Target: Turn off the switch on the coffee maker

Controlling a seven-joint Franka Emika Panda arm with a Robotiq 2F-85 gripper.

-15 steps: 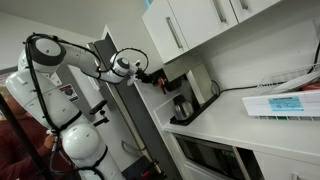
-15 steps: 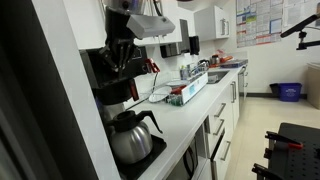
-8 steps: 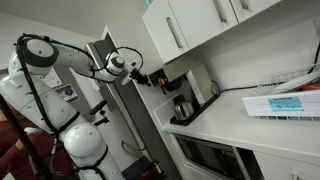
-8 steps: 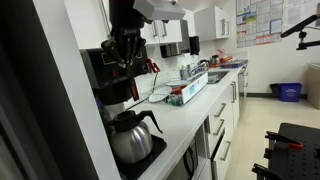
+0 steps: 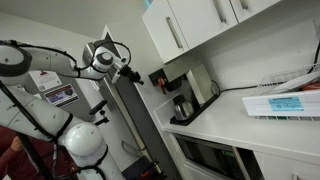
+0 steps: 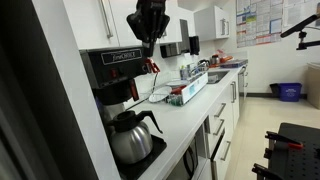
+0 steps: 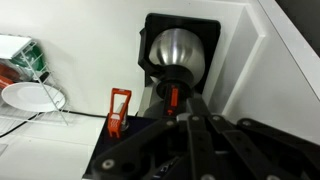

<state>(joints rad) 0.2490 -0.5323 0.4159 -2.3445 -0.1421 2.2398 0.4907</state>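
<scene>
The black coffee maker [image 6: 113,74] stands at the near end of the white counter, with a steel carafe [image 6: 130,136] under it. It also shows in an exterior view [image 5: 181,90]. In the wrist view I look down on its steel carafe [image 7: 177,49] and a red switch [image 7: 171,97] on its front. My gripper [image 6: 152,44] hangs above and just to the right of the machine, apart from it. Its fingers [image 7: 190,120] are shut and hold nothing. In an exterior view the gripper [image 5: 134,77] is to the left of the machine.
White wall cabinets [image 5: 185,25] hang right above the coffee maker. A red-orange handle [image 6: 152,67] sits beside the machine. A dish rack [image 5: 287,101] and boxes [image 6: 188,90] stand on the counter [image 6: 200,110]. A plate [image 7: 30,97] lies at the left.
My gripper has pulled back and up from the coffee maker's front. It now sits clear of the machine, with the arm folded away from the counter.
</scene>
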